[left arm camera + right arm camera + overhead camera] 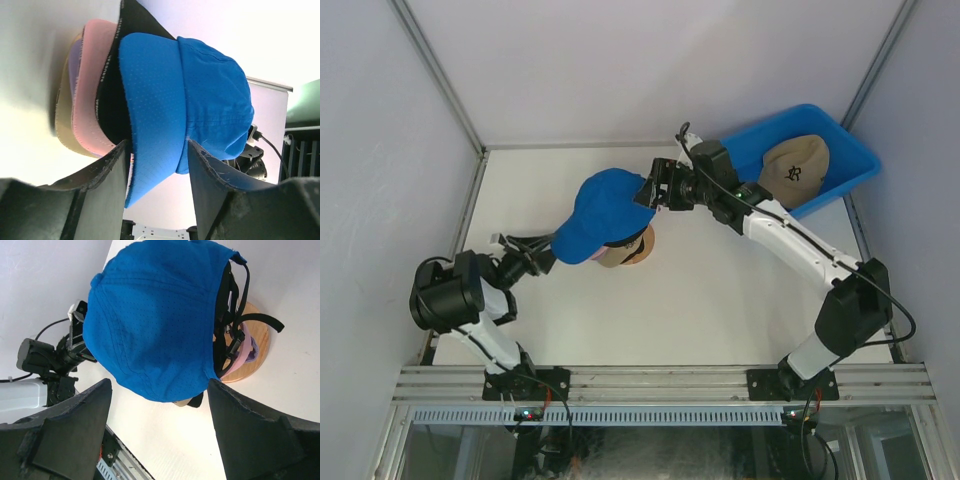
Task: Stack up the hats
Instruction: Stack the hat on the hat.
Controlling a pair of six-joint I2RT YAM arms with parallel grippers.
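Note:
A blue cap (600, 212) sits on top of a stack of caps on the wooden stand (638, 250) at mid-table. The left wrist view shows the blue cap (200, 90) over black (111, 100), pink (92, 75), purple (75, 55) and tan (62, 117) brims. My left gripper (544, 256) is open, and the blue brim lies between its fingers (157, 145). My right gripper (650, 188) is open at the back of the blue cap (155, 315), with its fingers reaching over the cap's edge (160, 385). A tan cap with a dark logo (796, 168) lies in the blue bin.
The blue plastic bin (850, 160) stands at the back right against the wall. The wooden stand's base (257, 352) shows under the stack, with black straps (232, 315) hanging over it. White enclosure walls stand on the left, back and right sides.

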